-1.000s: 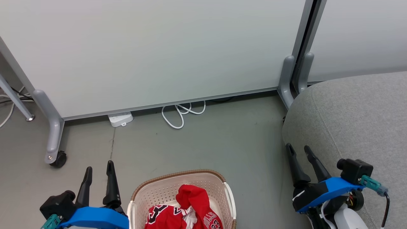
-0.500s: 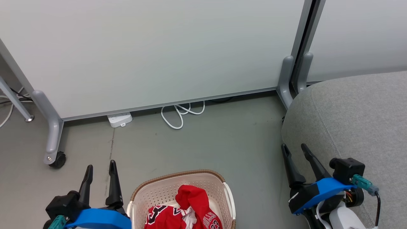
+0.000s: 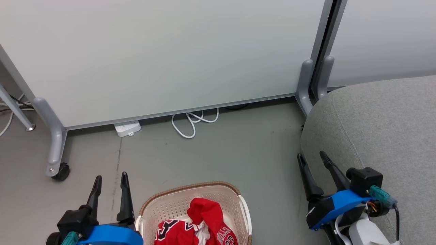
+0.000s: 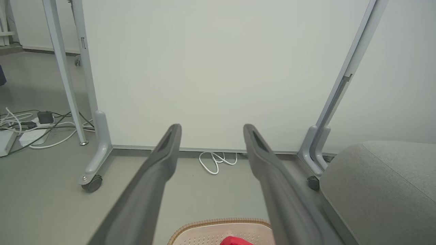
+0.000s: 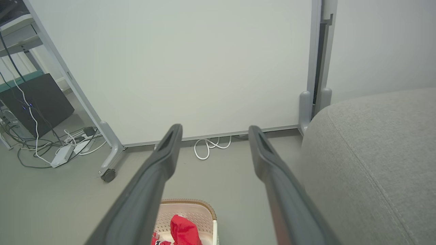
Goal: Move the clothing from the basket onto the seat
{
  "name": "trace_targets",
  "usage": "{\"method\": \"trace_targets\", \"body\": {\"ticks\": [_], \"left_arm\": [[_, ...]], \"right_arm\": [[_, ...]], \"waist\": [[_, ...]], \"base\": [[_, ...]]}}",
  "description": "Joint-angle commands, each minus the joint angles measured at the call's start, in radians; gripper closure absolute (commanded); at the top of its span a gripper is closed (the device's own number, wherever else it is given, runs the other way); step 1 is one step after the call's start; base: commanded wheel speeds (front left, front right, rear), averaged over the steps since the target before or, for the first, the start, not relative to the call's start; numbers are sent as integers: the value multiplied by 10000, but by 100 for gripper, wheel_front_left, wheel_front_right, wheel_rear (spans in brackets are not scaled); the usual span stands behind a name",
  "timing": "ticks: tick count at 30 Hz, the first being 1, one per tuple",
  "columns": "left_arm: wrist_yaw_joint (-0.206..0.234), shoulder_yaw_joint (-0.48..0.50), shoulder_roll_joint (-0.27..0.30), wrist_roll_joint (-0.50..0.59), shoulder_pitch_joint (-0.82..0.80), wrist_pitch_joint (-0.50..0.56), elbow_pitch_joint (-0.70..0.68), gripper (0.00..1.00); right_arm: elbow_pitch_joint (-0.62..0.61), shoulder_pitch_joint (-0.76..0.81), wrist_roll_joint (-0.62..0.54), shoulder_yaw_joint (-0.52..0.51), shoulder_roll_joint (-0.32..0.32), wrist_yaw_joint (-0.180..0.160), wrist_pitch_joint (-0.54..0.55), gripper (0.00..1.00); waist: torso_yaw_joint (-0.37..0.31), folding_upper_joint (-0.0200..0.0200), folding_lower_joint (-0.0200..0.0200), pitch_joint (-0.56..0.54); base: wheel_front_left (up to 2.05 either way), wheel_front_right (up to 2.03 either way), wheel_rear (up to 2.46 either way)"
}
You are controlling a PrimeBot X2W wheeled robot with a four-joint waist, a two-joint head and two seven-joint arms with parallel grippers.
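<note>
Basket [image 3: 177,204] on floor — red clothing [image 3: 201,223] heaped inside.

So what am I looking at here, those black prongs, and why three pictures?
It is a wheeled robot with two arms. One picture comes from a camera on its head, looking down: the left gripper and right gripper are its hands, each with two long dark fingers. The other two pictures come from cameras on its wrists, looking along those fingers. Both grippers are open and hold nothing. On the floor stands a cream laundry basket with red Bulls basketball clothing in it. At the right is the grey sofa seat, where the clothing should go.
</note>
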Motion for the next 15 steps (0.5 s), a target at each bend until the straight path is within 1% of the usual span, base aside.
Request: {"method": "trace_targets", "body": {"ticks": [1, 13, 15], "left_arm": [[23, -36, 18, 214, 51, -76, 1, 0], [30, -45, -8, 1055, 111, -311, -58, 0], [21, -20, -13, 1006, 101, -303, -44, 0]], "right_arm": [[19, -194, -226, 39, -67, 22, -82, 0], [150, -269, -1073, 188, -74, 16, -284, 0], [152, -255, -1039, 181, -74, 16, -268, 0]], "waist": [[-1, 0, 0, -3], [-19, 0, 0, -21], [-20, 0, 0, -20]], "base": [[0, 0, 0], [0, 0, 0], [0, 0, 0]]}}
